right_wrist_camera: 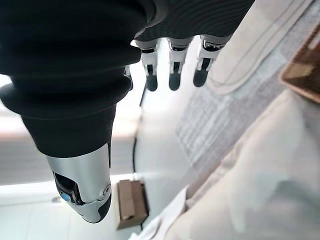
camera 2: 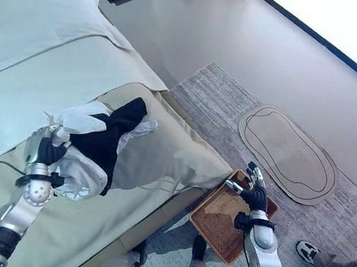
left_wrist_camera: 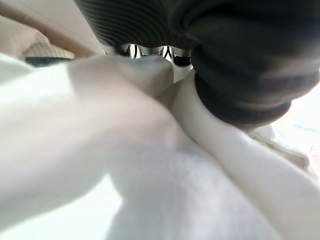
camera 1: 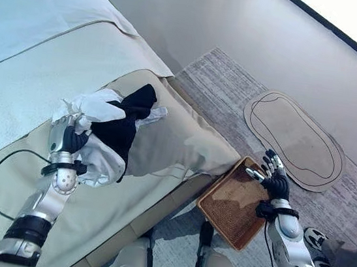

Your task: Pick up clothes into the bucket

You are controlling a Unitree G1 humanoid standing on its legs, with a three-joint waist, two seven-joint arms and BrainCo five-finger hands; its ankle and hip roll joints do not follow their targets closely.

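Lying loosely: black and white clothes bunched at left hand, left-centre of frame, heaped on bed. Risk judged highest on the carry: black piece only draped over the white one, resting on bed toward centre; could slide off and land on bed or rug if arm swings fast. Loose white tail at lower edge of bundle may also snag on bedcover. Basket sits low on floor at lower right, well apart from bundle, beside bed corner; long reach across, so a short drop likely to miss the rim.

Left hand: fingers curled into the white cloth, pinching it; left wrist view packed with white fabric pressed against palm cover, fingertips mostly buried.

Right hand: at lower right, over far edge of basket, fingers straight and spread, holding nothing; whether touching the rim, cannot tell. Right wrist view confirms fingers extended, clear of any cloth.
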